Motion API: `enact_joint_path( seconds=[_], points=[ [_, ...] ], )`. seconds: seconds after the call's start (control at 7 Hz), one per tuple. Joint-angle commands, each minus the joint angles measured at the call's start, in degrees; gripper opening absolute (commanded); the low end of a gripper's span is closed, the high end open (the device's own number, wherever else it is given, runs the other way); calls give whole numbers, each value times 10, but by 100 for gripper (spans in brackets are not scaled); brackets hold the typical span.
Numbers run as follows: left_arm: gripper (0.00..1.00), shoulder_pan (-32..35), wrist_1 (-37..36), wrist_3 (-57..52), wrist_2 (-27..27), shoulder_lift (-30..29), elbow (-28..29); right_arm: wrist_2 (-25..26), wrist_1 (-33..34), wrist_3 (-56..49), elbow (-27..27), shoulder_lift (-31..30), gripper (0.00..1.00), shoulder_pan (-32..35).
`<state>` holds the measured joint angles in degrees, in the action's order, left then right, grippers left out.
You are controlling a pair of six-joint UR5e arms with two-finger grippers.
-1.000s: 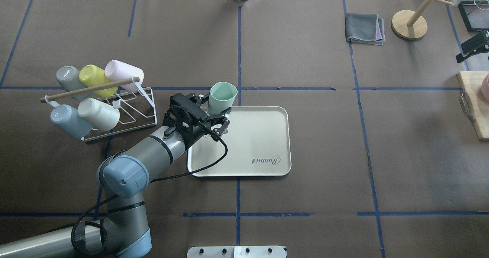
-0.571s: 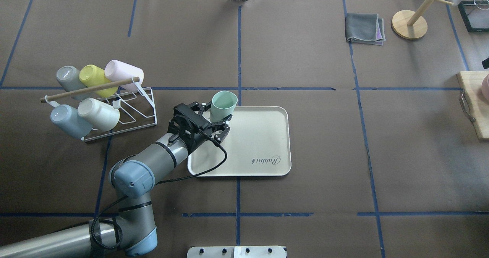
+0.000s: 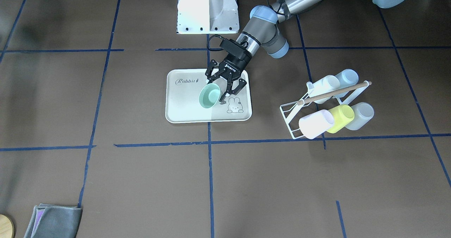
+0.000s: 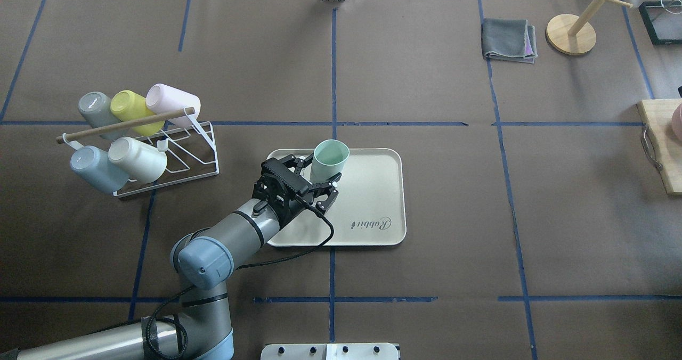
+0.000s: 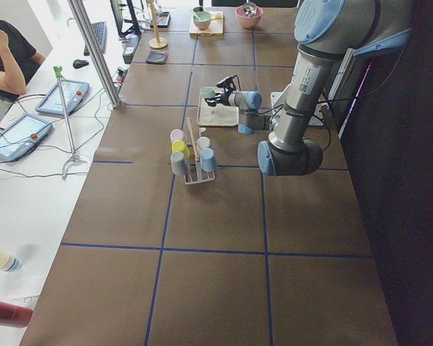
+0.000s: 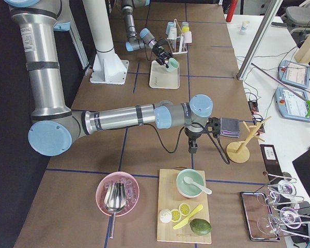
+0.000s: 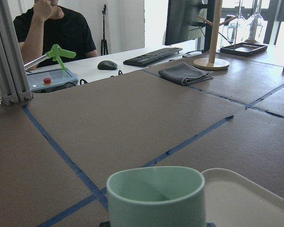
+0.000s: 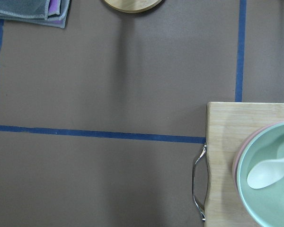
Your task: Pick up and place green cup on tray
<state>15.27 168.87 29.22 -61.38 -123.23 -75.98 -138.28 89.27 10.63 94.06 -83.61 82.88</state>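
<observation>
The green cup (image 4: 330, 159) is a pale mint tumbler, upright with its mouth up, over the far left part of the tray (image 4: 373, 189). My left gripper (image 4: 322, 171) is shut on its lower wall from the robot's side. I cannot tell whether the cup's base touches the tray. In the front-facing view the green cup (image 3: 210, 95) hangs beside the bunny drawing on the cream tray (image 3: 183, 107), held by the left gripper (image 3: 215, 90). The left wrist view shows the green cup (image 7: 156, 196) close up. My right gripper (image 6: 194, 145) hovers far off near a cutting board; it is open.
A white wire rack (image 4: 181, 157) with several cups on its pegs stands left of the tray. A folded grey cloth (image 4: 509, 39) and a wooden stand (image 4: 570, 34) sit far right. A cutting board (image 4: 660, 147) lies at the right edge. A person (image 7: 57, 28) sits beyond the table.
My left arm carried the green cup rightward and toward the robot, from the tray's far left corner to over the tray. The dark right arm part at the right edge left the view.
</observation>
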Motion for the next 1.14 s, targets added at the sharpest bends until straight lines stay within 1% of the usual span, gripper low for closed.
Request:
enact_joint_path(
  seconds=[0.0, 0.14, 0.43, 0.71, 1.0],
  points=[
    [29, -6, 8, 1, 0, -6, 4, 0, 0, 0, 0, -1, 100, 0],
    [36, -7, 7, 1, 0, -9, 9, 0, 0, 0, 0, -1, 100, 0],
    [58, -8, 7, 1, 0, -22, 25, 0, 0, 0, 0, -2, 100, 0],
    [73, -8, 7, 0, 0, -22, 25, 1, 0, 0, 0, -3, 100, 0],
    [84, -8, 7, 0, 0, -22, 26, 1, 0, 0, -1, -2, 100, 0]
  ],
)
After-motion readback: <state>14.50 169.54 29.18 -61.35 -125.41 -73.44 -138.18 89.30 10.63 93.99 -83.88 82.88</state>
